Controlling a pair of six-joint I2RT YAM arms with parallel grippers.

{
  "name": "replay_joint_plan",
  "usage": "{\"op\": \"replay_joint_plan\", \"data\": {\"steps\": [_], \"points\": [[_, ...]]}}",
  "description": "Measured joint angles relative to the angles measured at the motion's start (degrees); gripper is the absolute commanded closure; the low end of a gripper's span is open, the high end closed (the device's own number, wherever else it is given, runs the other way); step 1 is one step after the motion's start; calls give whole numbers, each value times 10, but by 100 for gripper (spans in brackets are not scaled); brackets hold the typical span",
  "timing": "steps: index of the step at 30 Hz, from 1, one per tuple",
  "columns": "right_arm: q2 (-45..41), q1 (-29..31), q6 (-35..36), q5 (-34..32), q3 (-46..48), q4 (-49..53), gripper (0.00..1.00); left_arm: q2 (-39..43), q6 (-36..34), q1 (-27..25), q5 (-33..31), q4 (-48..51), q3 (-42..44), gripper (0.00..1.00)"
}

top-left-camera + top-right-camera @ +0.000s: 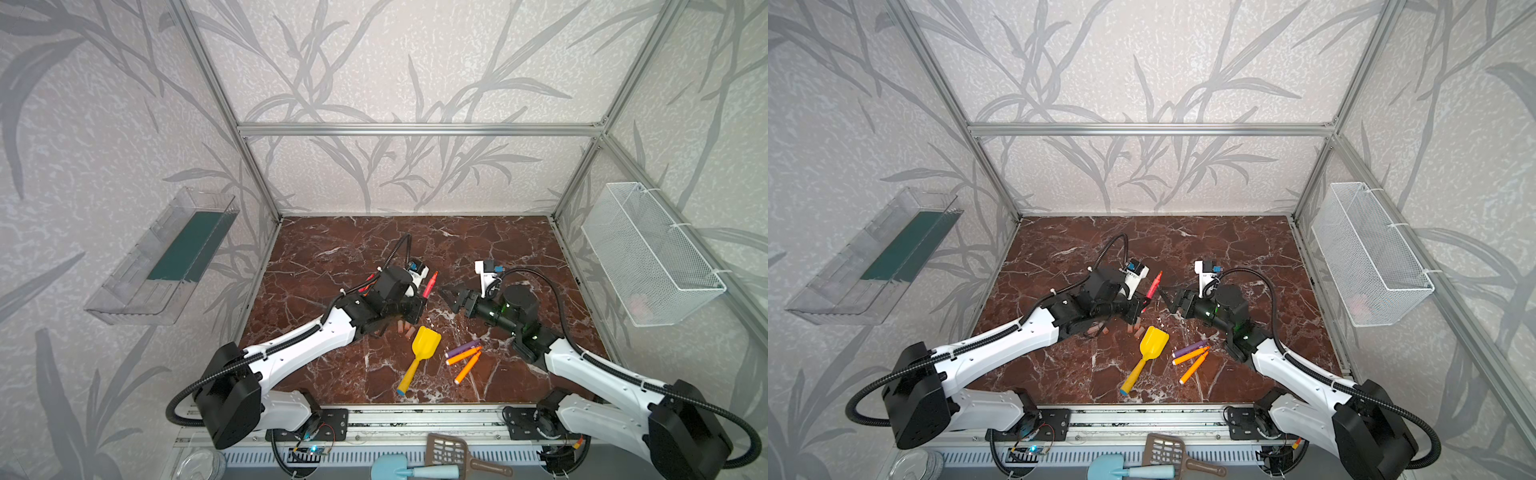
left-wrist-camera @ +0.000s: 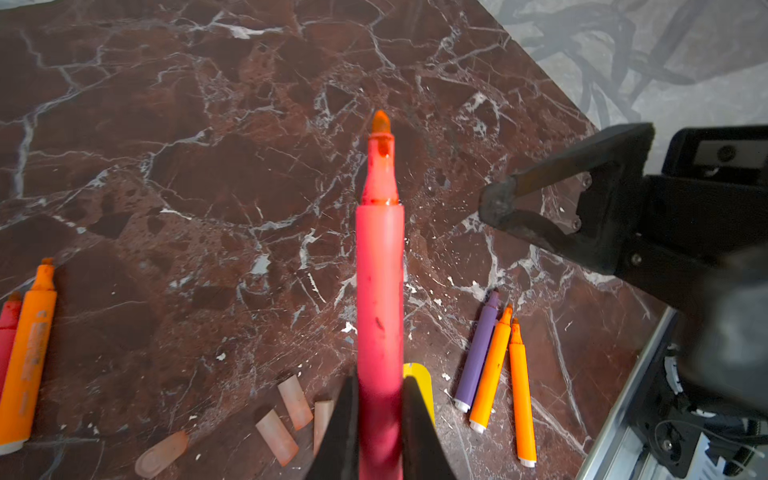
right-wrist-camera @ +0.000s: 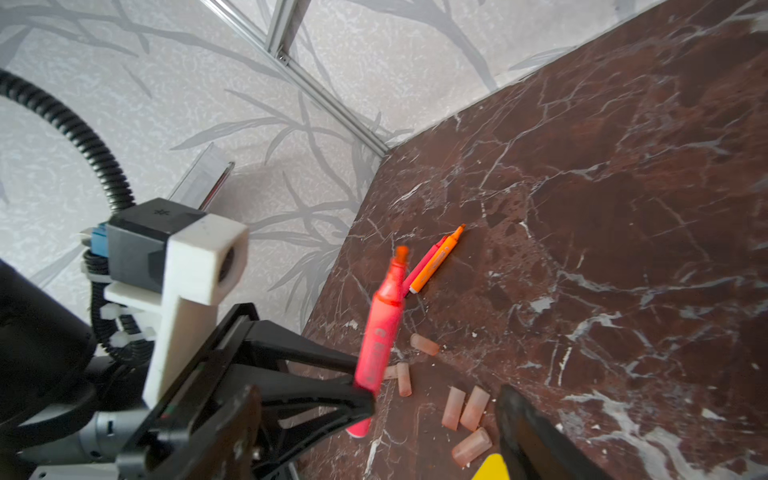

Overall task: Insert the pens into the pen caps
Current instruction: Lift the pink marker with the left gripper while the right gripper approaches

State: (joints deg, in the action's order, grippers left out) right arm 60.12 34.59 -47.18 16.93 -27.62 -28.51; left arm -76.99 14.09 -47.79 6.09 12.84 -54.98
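- While the left gripper [image 2: 380,419] hangs above the worktop [image 1: 415,241], just beyond the blade of the yellow toy shovel [image 1: 424,345], its fingers [image 2: 419,428] are clenched on the lower barrel of a red-pink pen [image 2: 380,291].
- This pen is tilted and clear of the worktop. Its bare nib points up and away from the shovel, and its blunt end pokes out below the fingers in the right wrist view.
- The right gripper [image 1: 451,294] also sits beyond the shovel's blade, on the right of the held pen in both top views. It faces the pen from close by without touching it. Its fingers are spread apart, with nothing between them.
- Six pen caps [image 3: 463,409] lie loose on their sides on the worktop, just past the shovel's blade and beneath the left gripper. None has a pen in it, and two of them lie side by side.
- A purple pen [image 1: 463,348] and two orange pens [image 1: 464,357] lie in a loose fan just right of the shovel's blade in both top views, nibs pointing away from the shovel.
- A second red-pink pen [image 3: 422,264] and a third orange pen [image 3: 438,257] lie side by side, well apart from the shovel. They are on the far side of the left arm [image 1: 299,349], which mostly hides them in the top views.
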Motion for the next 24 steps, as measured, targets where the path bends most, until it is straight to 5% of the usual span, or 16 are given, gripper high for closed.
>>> {"op": "replay_joint_plan", "data": {"steps": [8, 16, 24], "points": [[-55, 1, -4, -22, 14, -5, 12, 0, -38, -52, -21, 0, -4, 100], [-42, 1, -36, -39, 25, -12, 23, 10, -54, -81, -52, 0, -5, 100], [54, 4, -74, -28, 21, -48, 52, 11, -56, -85, -61, 3, -5, 100]]}}
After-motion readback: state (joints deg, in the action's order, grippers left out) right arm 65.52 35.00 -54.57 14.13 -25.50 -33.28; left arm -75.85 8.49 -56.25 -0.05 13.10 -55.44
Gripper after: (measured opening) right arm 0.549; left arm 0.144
